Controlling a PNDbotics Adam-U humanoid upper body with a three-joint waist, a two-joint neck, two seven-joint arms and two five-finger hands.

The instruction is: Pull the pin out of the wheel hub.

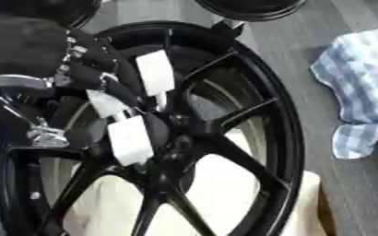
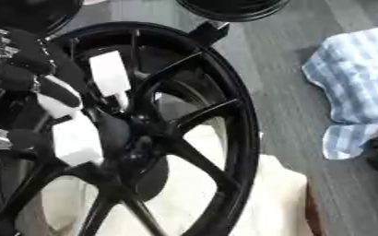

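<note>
Grey floor (image 1: 305, 115); left hand (image 1: 103, 87) fingers at black wheel (image 1: 281, 152) hub.

- The table (image 1: 305, 60) is a grey surface with faint lengthwise streaks like wood grain, showing along the right side and at the top.
- A black spoked wheel (image 1: 285, 138) lies across most of it, filling the left and middle of both views.
- Under the wheel lies a cream-coloured cloth or pad (image 2: 277, 198), showing between the spokes and sticking out past the rim at the lower right.
- A crumpled blue-and-white checked cloth (image 1: 362, 83) lies on the bare table to the right, apart from the wheel.
- A second round black object (image 2: 233, 8) sits at the top edge, only partly in view.
</note>
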